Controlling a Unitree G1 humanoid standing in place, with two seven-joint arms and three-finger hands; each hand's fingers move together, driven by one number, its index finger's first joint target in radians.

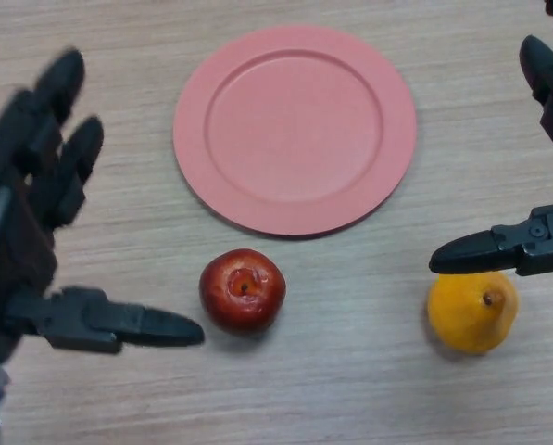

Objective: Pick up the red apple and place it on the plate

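Observation:
The red apple (243, 289) sits on the wooden table, stem side up, just in front of the pink plate (295, 56). The plate holds nothing. My left hand (26, 250) is at the left, open, fingers spread; its thumb tip lies just left of the apple, with a small gap. My right hand (535, 246) is at the right edge, open, its thumb reaching over the top of a yellow fruit; its fingers show at the top right corner.
A yellow pear-like fruit (471, 313) lies at the right, level with the apple and partly under my right thumb. The wooden table (350, 389) stretches all round.

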